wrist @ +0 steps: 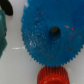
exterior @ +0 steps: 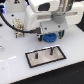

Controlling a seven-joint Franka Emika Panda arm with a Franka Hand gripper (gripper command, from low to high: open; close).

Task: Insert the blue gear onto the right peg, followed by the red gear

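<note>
The blue gear (exterior: 48, 38) lies on the white table just behind the framed base plate (exterior: 31, 59), and its toothed rim and centre hole fill the wrist view (wrist: 47, 32). My gripper (exterior: 49, 34) hangs directly over it, very low; the fingers stand open around it. The red gear (wrist: 52, 76) sits right against the blue gear's rim in the wrist view and is hidden under the hand in the exterior view. Two dark pegs stand on the plate, and the right peg (exterior: 51, 50) is bare.
A green finger pad of my gripper shows close beside the blue gear. The left peg (exterior: 36, 54) stands on the same plate. A small white fixture (exterior: 18, 23) behind a black cable sits at the exterior view's left. The table's edge runs along the bottom.
</note>
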